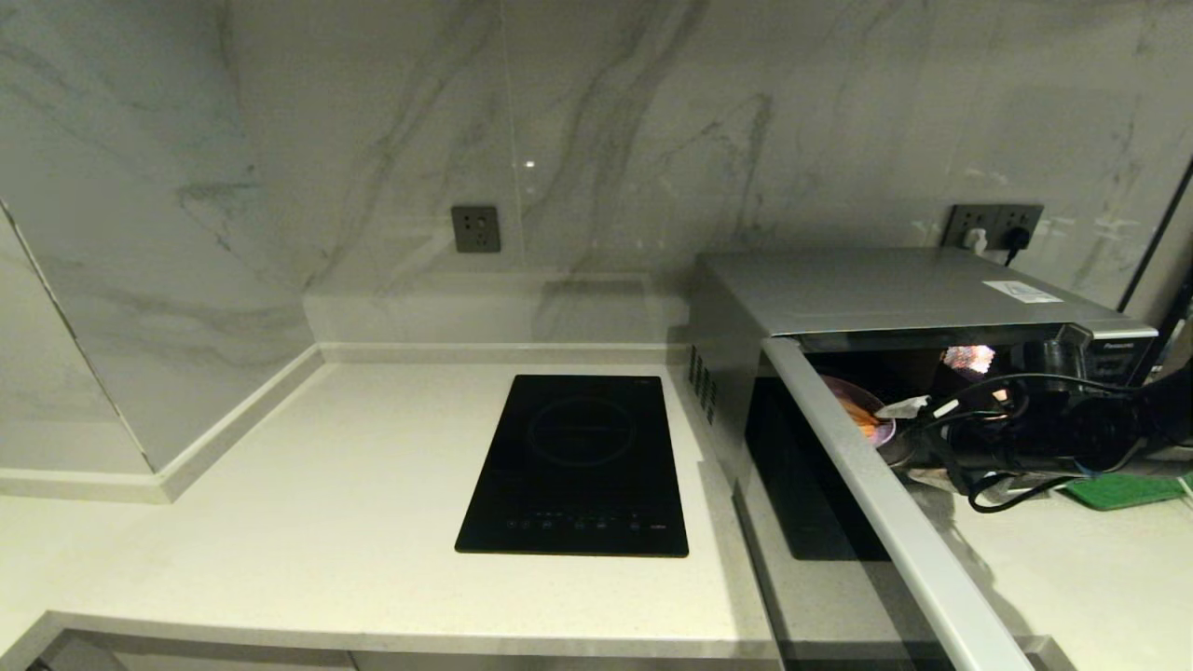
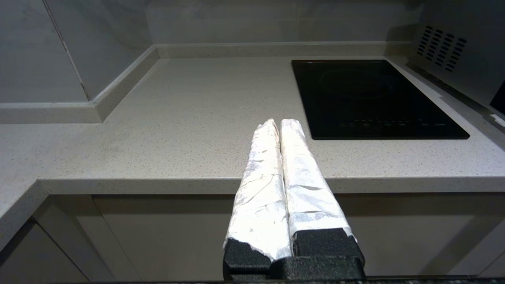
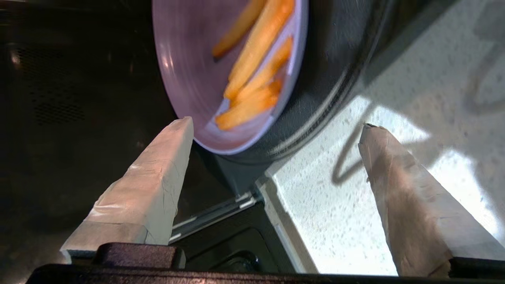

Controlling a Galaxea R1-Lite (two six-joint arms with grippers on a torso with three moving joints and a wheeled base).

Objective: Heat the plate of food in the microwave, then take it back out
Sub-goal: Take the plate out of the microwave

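now my right fingers [image 3: 276, 130] gape at the microwave [image 1: 895, 298] mouth beside the plate of food [image 3: 189, 79]; left fingers [image 2: 281, 124] pressed together. bumping its rim could spill the sticks.

The microwave [image 1: 895, 308] stands on the counter [image 1: 308, 522] at the right, against the back wall [image 1: 596, 140], with its door [image 1: 895, 522] swung open toward the front. The hob [image 1: 578, 466] lies flat in the counter just left of the microwave. The plate of food [image 3: 221, 75] sits inside the microwave, near the opening. The right gripper [image 3: 276, 130] is at the microwave's opening, just before the plate. A tray [image 1: 1123, 489] lies on the counter right of the microwave. The left gripper [image 2: 281, 126] hangs before the counter's front edge, left of the hob.
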